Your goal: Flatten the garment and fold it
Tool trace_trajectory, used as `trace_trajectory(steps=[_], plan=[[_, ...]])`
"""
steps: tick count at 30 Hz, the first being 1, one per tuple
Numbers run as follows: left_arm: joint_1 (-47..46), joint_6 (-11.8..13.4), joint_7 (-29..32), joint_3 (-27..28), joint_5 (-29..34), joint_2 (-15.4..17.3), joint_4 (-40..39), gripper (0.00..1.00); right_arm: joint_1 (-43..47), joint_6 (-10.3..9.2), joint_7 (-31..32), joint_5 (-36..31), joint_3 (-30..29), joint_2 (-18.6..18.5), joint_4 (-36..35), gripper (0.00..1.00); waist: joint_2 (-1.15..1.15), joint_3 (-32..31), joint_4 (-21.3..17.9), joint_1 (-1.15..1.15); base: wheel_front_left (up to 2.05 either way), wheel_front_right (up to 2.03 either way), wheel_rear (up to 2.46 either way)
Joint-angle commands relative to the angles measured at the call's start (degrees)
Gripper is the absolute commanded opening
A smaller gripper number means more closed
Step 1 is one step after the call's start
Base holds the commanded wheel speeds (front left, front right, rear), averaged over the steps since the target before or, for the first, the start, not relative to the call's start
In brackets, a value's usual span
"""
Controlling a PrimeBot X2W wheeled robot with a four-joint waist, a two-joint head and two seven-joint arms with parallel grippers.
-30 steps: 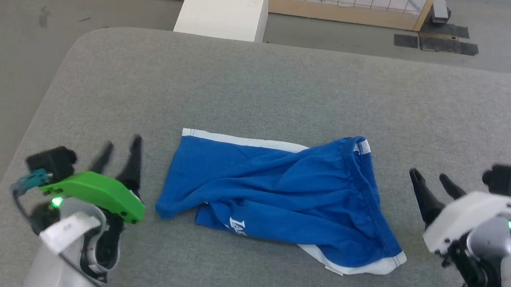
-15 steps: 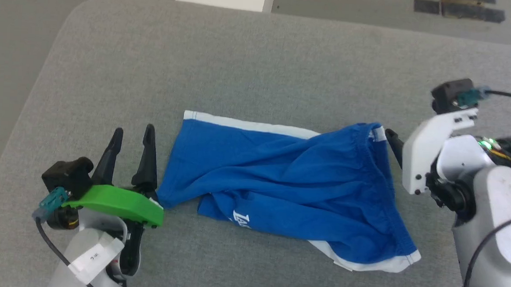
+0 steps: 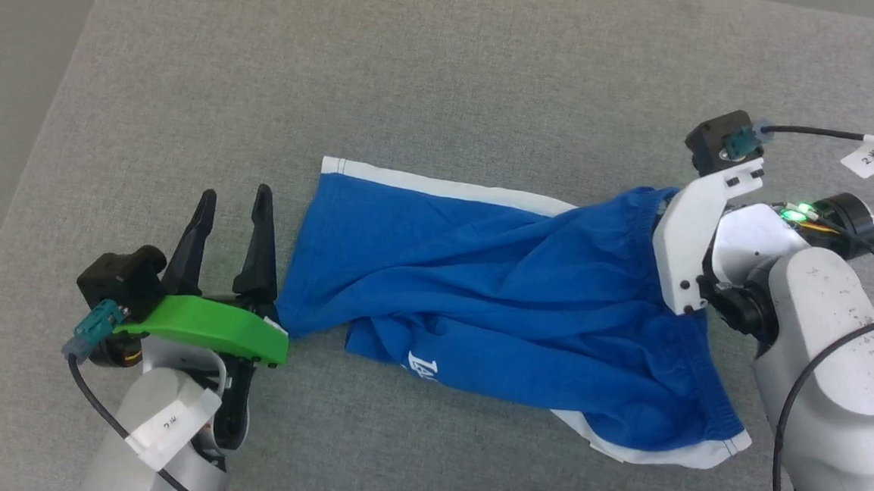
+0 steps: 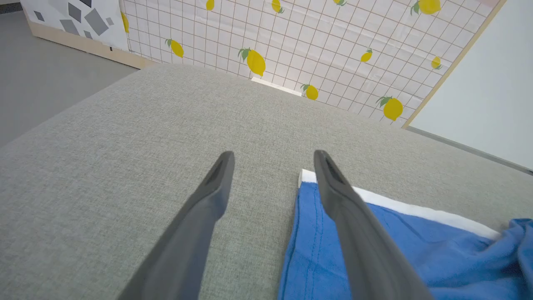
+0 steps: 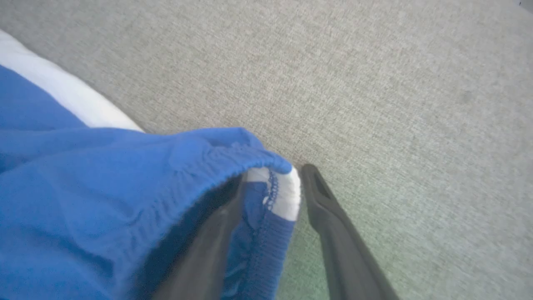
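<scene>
Across the grey table (image 3: 448, 64), blue shorts (image 3: 479, 294) lie nine-to-three; my right gripper (image 5: 275, 175) straddles the three o'clock waistband (image 5: 233, 160), jaws apart; my left gripper (image 3: 235, 191), spread, sits at nine.

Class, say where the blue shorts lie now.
In the head view the blue shorts lie crumpled on the grey table, between the left gripper at their leg hem and the right gripper at their waistband.
</scene>
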Motion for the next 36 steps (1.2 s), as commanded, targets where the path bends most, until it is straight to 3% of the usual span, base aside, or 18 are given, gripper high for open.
trace_trajectory(steps=[1,7,11,18,24,34,35,36], plan=[[-0.97,-0.40,-0.32,0.04,0.27,-0.17,0.42,1.00,-0.19,-0.08,-0.28,0.48,0.40,-0.12,0.95,0.00,0.00,-0.07,-0.11,0.00,0.00,0.00,0.00],[-2.68,0.01,2.02,-0.45,0.34,0.45,2.04,1.00,-0.45,-0.08,-1.94,1.44,0.35,0.08,1.31,0.00,0.00,-0.82,-1.13,0.00,0.00,0.00,0.00],[-6.90,0.83,9.14,-1.86,0.44,1.25,3.57,1.00,-0.36,-0.08,-3.15,2.05,0.40,0.48,0.65,0.00,0.00,-1.12,-1.78,0.00,0.00,0.00,0.00],[-18.20,3.03,30.59,-5.78,0.91,3.44,9.76,1.00,-0.39,-0.08,-3.74,2.60,1.74,1.00,-0.48,0.00,0.00,-0.50,-3.42,0.00,0.00,0.00,0.00],[-24.01,6.53,48.18,-9.82,3.75,5.51,15.10,1.00,-0.26,-0.08,-4.60,3.20,2.56,1.75,-0.74,0.00,0.00,-0.12,-4.79,0.00,0.00,0.00,0.00],[-25.49,5.02,56.23,-13.30,3.98,5.79,19.24,1.00,0.02,-0.08,-5.18,3.50,3.02,1.53,-1.44,0.00,0.00,0.54,-5.62,0.00,0.00,0.00,0.00],[-25.42,4.76,56.44,-13.49,3.82,5.64,19.46,0.44,0.05,-0.08,-5.21,3.52,3.01,1.45,-1.49,0.00,0.00,0.59,-5.63,0.00,0.00,0.00,0.00],[-25.26,4.37,56.62,-13.62,3.38,5.29,19.64,0.04,0.10,-0.08,-5.26,3.51,2.96,1.35,-1.53,0.00,0.00,0.66,-5.62,0.00,0.00,0.00,0.00]])
